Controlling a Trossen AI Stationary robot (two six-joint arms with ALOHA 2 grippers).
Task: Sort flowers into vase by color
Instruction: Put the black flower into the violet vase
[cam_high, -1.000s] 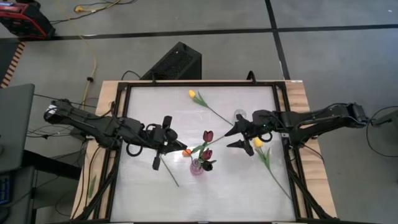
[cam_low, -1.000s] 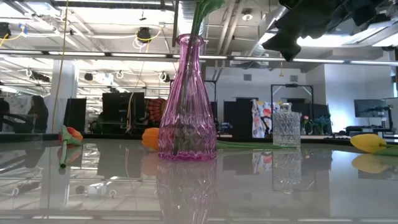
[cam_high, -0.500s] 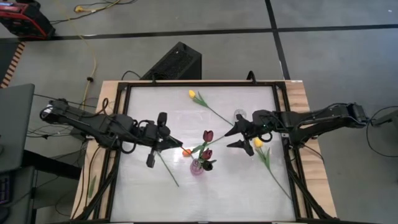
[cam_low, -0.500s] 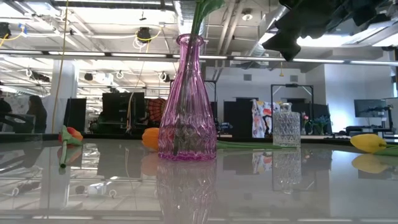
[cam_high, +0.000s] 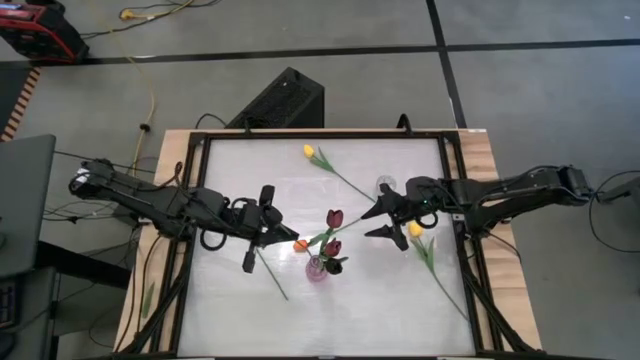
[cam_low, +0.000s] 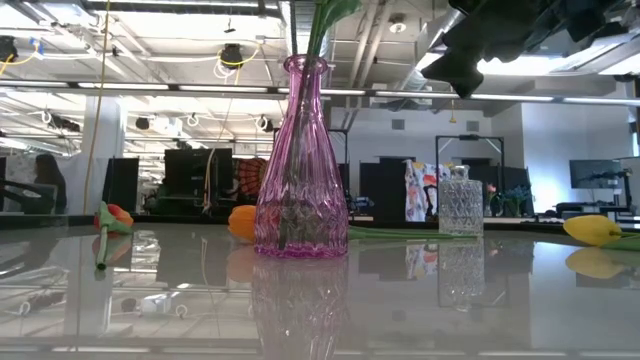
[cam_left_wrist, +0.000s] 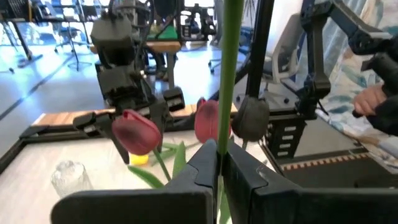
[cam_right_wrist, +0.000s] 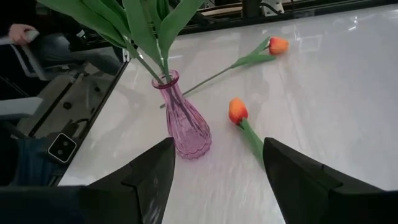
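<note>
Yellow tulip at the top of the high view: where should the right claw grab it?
Yellow tulip: take the bare mid-stem, between its leaves and the glass vase, with the right claw coming from straight above and closing across the stem. It lies flat, so its sides are hard to reach.

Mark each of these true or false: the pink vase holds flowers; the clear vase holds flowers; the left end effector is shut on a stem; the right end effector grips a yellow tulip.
1. The pink vase holds flowers. True.
2. The clear vase holds flowers. False: it stands empty.
3. The left end effector is shut on a green stem. True.
4. The right end effector grips a yellow tulip. False: it is open, and the tulip lies on the table.
</note>
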